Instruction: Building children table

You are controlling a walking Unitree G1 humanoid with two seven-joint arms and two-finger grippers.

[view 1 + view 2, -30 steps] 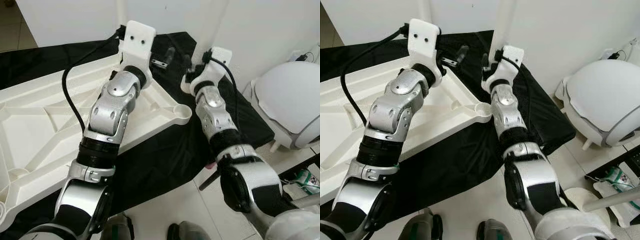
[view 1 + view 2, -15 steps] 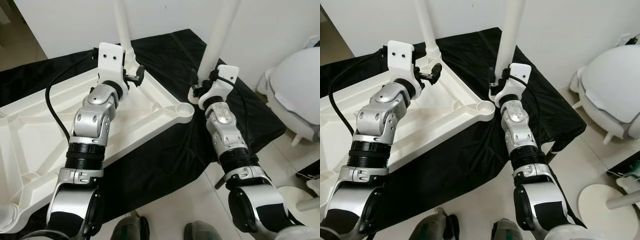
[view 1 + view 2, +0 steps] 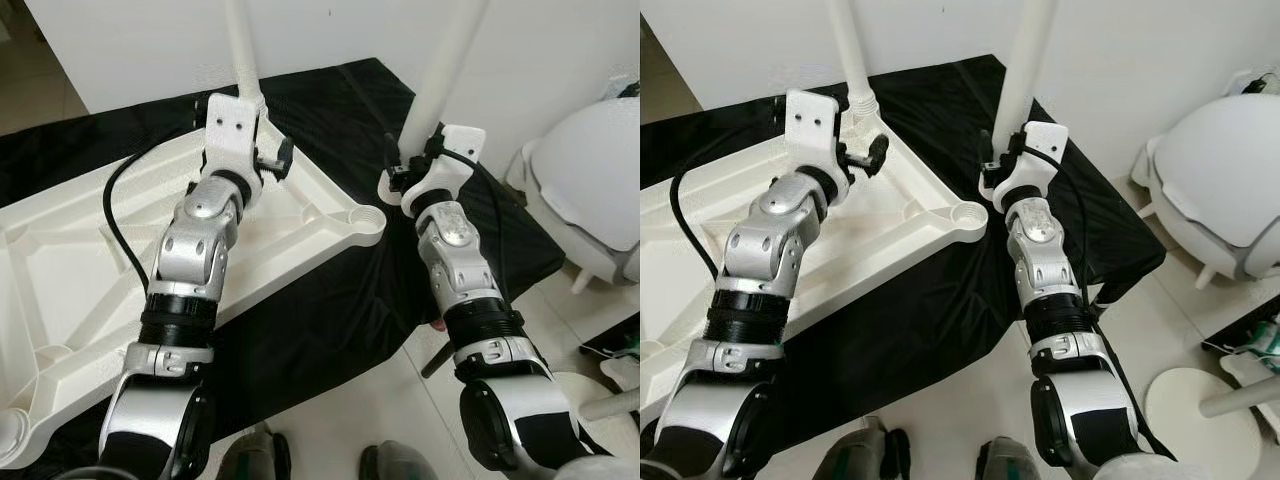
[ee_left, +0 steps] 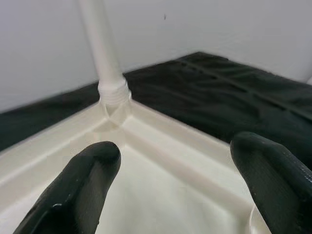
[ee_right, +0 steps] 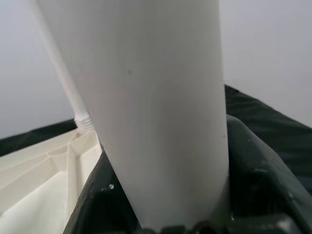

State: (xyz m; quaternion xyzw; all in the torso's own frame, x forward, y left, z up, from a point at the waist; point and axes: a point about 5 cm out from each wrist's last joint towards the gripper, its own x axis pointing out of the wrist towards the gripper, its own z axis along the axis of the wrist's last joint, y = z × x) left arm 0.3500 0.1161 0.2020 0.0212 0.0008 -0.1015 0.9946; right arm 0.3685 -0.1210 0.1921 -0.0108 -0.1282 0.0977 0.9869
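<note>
1. Tabletop (image 3: 90, 260): one, white, upside down.
2. Legs: two, white, upright. One (image 3: 240, 50) in the far corner socket, one (image 3: 445, 60) clamped in the right pincer (image 3: 400, 170).
3. Pincers: two. The left pincer (image 3: 272, 160) gapes apart.
4. Black cloth (image 3: 330, 300): one.
5. White domed things (image 3: 590, 190): one, right side.

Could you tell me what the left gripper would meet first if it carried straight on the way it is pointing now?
Probably the white leg already standing in the far corner of the upturned tabletop. The open left gripper points just to one side of it, so it might graze the corner rim instead; depth is unclear.
</note>
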